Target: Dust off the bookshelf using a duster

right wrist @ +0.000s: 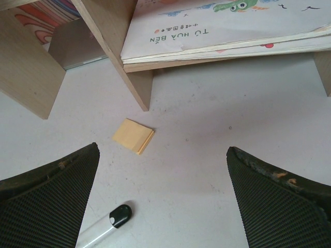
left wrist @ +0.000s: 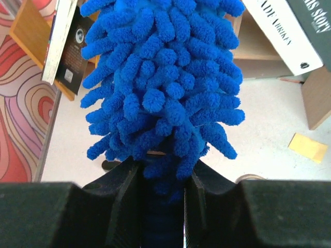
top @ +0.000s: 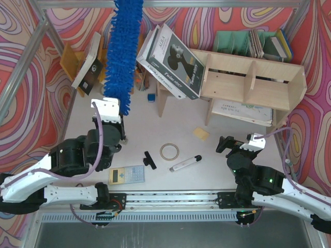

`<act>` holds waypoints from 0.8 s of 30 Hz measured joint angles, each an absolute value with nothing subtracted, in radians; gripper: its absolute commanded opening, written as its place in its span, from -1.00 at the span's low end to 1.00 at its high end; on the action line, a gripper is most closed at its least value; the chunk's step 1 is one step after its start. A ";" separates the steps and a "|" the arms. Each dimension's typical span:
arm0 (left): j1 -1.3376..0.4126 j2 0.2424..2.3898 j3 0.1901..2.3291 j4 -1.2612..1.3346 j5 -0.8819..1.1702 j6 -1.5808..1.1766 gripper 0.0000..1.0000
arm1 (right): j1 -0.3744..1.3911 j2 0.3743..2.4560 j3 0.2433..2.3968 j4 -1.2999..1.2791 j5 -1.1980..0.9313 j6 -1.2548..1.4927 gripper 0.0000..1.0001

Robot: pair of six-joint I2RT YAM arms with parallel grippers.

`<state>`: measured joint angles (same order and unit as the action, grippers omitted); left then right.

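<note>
Top external view puts the duster (top: 123, 49) at 11 o'clock, well above the table and nearly level. Its fluffy blue head runs past the upper edge of the picture and its handle end sits in the left gripper (top: 119, 109). Left wrist view confirms the hold: the 2 black fingers (left wrist: 128, 206) are pressed onto the dark blue handle, with fibres spilling just above them. The bookshelf (top: 248, 77) sits at 1 to 2 o'clock, well apart from the duster head, and large black-and-white books (top: 173, 59) lean between them at 12 o'clock. No fibres touch the plywood. The right gripper (top: 237, 143) hangs low at 4 o'clock, jaws spread wide with nothing between them. Its wrist view looks at a yellow notepad (right wrist: 134, 135), the cap of a marker pen (right wrist: 119, 215) and a picture book (right wrist: 227, 31) on the lower tier.

I judge the grasp and lift done and the carry toward the shelf in hand, with wiping not yet begun. The next move calls for swinging the head toward 2 o'clock and tilting it down so the fibres lie along the top board. It must pass the leaning books without knocking them.
</note>
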<state>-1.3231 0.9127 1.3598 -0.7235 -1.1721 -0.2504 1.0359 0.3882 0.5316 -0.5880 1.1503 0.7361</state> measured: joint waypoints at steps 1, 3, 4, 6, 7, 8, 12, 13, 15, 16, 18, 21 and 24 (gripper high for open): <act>-1.318 0.925 1.374 -0.761 -1.172 -0.279 -1.00 | 1.036 0.388 0.532 -0.588 1.150 0.737 0.97; -1.304 0.949 1.392 -0.833 -1.164 -0.337 -1.00 | 1.036 0.388 0.532 -0.588 1.150 0.738 0.97; -1.291 0.961 1.396 -0.870 -1.153 -0.365 -1.00 | 1.036 0.388 0.532 -0.588 1.150 0.738 0.97; -1.257 0.977 1.397 -0.932 -1.115 -0.413 -1.00 | 1.036 0.388 0.532 -0.588 1.150 0.739 0.97; -1.238 0.981 1.397 -0.960 -1.096 -0.433 -1.00 | 1.036 0.389 0.532 -0.588 1.150 0.741 0.97; -1.217 0.985 1.397 -0.989 -1.073 -0.455 -1.00 | 1.036 0.389 0.532 -0.588 1.150 0.741 0.98; -1.149 0.995 1.397 -1.066 -0.999 -0.515 -1.00 | 1.036 0.389 0.532 -0.588 1.150 0.741 0.97; -1.136 0.997 1.397 -1.076 -0.981 -0.522 -1.00 | 1.036 0.389 0.532 -0.588 1.150 0.741 0.97; -1.119 1.003 1.397 -1.093 -0.939 -0.533 -1.00 | 1.036 0.388 0.532 -0.588 1.150 0.741 0.97; -1.116 1.006 1.397 -1.096 -0.920 -0.535 -1.00 | 1.036 0.388 0.532 -0.588 1.150 0.741 0.98; -1.111 1.013 1.394 -1.098 -0.883 -0.537 -1.00 | 1.036 0.388 0.532 -0.588 1.150 0.742 0.97; -1.101 1.023 1.380 -1.097 -0.836 -0.535 -1.00 | 1.036 0.388 0.532 -0.588 1.150 0.742 0.97; -1.098 1.028 1.349 -1.083 -0.788 -0.529 -1.00 | 1.036 0.388 0.532 -0.588 1.150 0.745 0.98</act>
